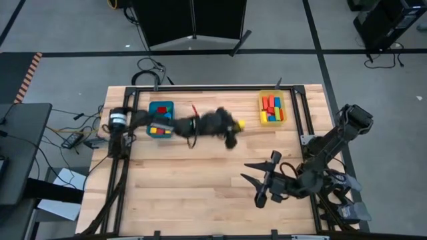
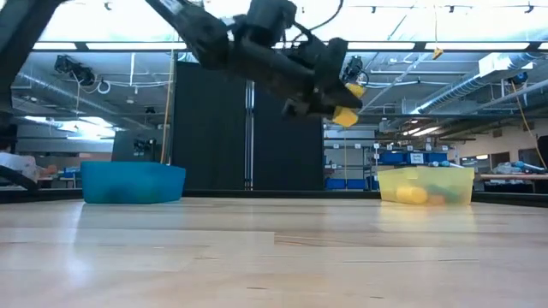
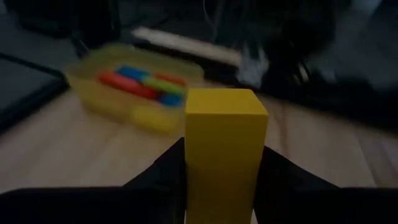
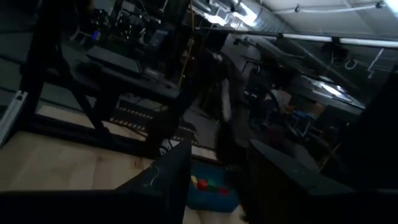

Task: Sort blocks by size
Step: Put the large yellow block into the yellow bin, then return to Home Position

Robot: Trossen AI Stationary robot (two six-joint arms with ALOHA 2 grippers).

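Observation:
My left gripper (image 1: 233,127) is high over the table's far middle, between the two bins, shut on a yellow wooden bar block (image 3: 225,140). The block also shows in the high view (image 1: 239,124) and the low view (image 2: 345,115). The blue bin (image 1: 161,119) holds several blocks, red, yellow and blue. The yellow translucent bin (image 1: 272,108) holds several longer blocks, red, blue, green and yellow; it shows ahead in the left wrist view (image 3: 130,87). My right gripper (image 1: 248,171) is open and empty over the table's near right. My left gripper pinches the yellow bar's two opposite long sides (image 3: 190,168) between its two fingers (image 3: 163,171). The fingers lie along the bar, and its free end sticks out ahead of them toward the yellow bin. The bar is lifted well clear of the table.
Both bins stand at the table's far side, the blue one left (image 2: 133,182) and the yellow one right (image 2: 424,184). The wooden table top (image 1: 200,187) spreads between them and the near edge. A dark frame runs along the table's sides (image 1: 298,107).

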